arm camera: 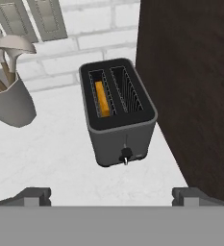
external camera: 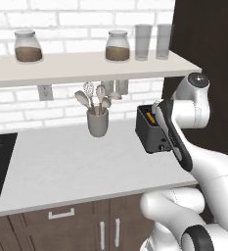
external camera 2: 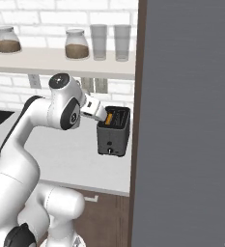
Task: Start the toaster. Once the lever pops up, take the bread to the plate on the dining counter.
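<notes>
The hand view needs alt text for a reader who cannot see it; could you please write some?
A dark grey toaster stands on a pale counter, seen from above, with an orange-tan slice of bread in its left slot and the right slot empty. A grey utensil cup stands to its left, a dark panel to its right.

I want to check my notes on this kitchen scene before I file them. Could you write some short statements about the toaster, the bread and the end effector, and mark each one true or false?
1. The bread sits in a slot of the toaster. True.
2. Both toaster slots hold bread. False: the slot nearer the dark cabinet panel is empty.
3. The end effector is shut on the lever. False: it is open, apart from the toaster.
4. A grey utensil cup stands on the counter beside the toaster. True.
5. The toaster lies on its side. False: it stands upright, slots up.
</notes>
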You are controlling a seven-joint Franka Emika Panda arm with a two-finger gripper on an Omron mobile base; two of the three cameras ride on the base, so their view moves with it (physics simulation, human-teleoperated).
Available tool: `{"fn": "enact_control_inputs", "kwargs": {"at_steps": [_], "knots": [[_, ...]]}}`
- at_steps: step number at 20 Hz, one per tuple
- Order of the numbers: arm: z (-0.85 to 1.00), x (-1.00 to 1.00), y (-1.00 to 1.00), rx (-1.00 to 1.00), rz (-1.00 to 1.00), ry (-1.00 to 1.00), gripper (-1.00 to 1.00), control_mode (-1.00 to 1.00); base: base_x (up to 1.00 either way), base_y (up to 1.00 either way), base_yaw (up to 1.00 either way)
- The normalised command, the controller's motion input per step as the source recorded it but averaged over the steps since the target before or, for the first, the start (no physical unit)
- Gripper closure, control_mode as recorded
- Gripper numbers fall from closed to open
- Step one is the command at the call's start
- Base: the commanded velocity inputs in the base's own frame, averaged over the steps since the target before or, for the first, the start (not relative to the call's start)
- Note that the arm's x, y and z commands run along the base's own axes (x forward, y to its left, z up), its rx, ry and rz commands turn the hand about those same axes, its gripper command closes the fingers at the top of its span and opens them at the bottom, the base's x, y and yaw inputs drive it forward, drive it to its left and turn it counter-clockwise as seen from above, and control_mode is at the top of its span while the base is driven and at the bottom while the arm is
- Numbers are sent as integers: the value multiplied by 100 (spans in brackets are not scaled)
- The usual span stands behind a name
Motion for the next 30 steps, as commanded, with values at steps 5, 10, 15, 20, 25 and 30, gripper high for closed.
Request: {"fn": "enact_control_inputs", "kwargs": {"at_steps": [5, 10, 15, 20, 25, 30], "knots": [[0, 0, 0, 0, 0, 0, -100, -100, 0, 0, 0], [0, 0, 0, 0, 0, 0, -100, -100, 0, 0, 0], [0, 0, 0, 0, 0, 0, -100, -100, 0, 0, 0], [0, 0, 0, 0, 0, 0, -100, -100, 0, 0, 0], [0, 0, 0, 0, 0, 0, -100, -100, 0, 0, 0], [0, 0, 0, 0, 0, 0, -100, -100, 0, 0, 0]]}}
